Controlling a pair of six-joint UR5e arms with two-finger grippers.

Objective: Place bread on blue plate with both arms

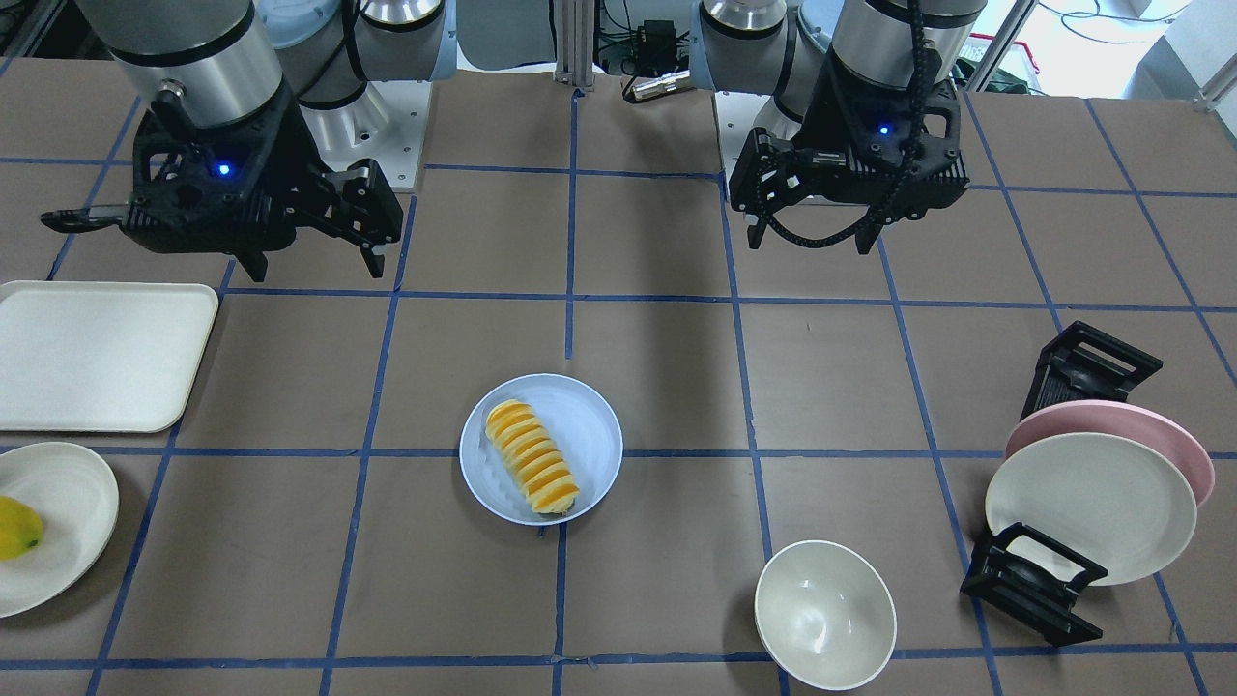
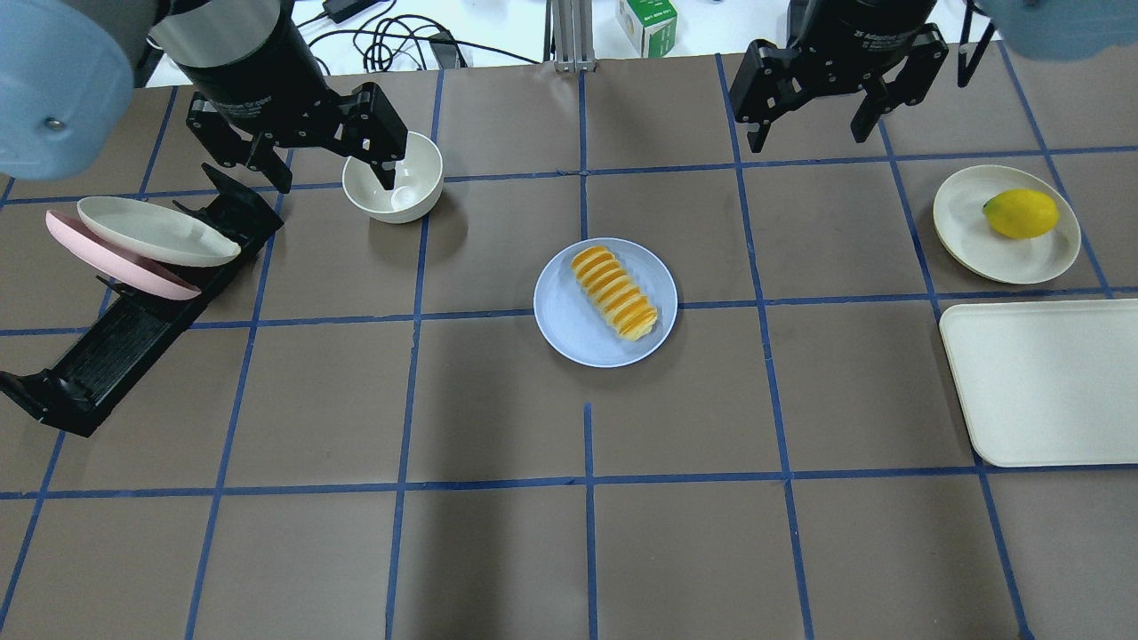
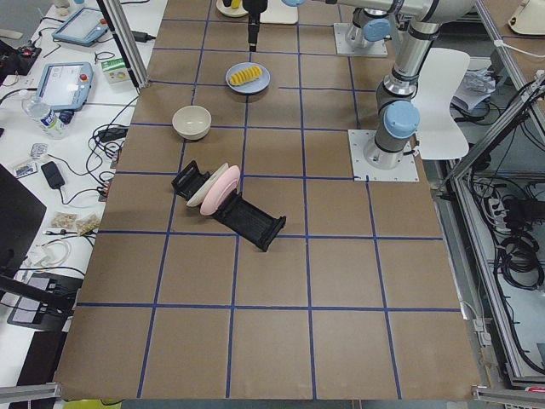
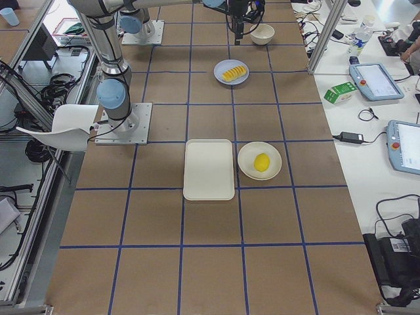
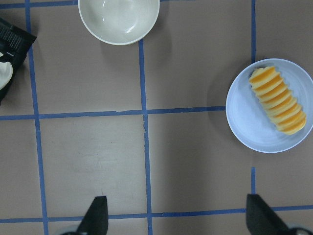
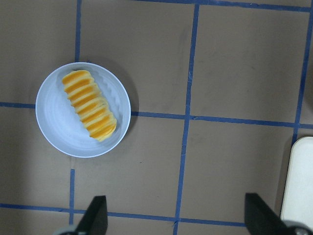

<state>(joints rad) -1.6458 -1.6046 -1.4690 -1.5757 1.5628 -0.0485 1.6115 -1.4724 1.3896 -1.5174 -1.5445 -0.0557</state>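
Table [image 2: 498, 400]: bread [image 2: 614, 292] is laid on blue plate [image 2: 569, 322], centre.
Tools: left gripper [image 2: 327, 169], right gripper [image 2: 811, 126] are held wide open, empty.
Risk: bread could be knocked off by a low sweep.

Table surface of brown paper [image 2: 498, 400], gridded with blue tape [image 2: 589, 481]. At its centre lies a round pale lavender-blue plate [image 2: 560, 329]; toward the robot's left stand a cream-white bowl [image 2: 418, 196] and a long black slotted dish rack [image 2: 107, 356]. Toward the robot's right lie a round cream plate [image 2: 969, 231] and, just beside it on the robot's side, a rectangular cream tray [image 2: 1040, 382] with rounded corners.
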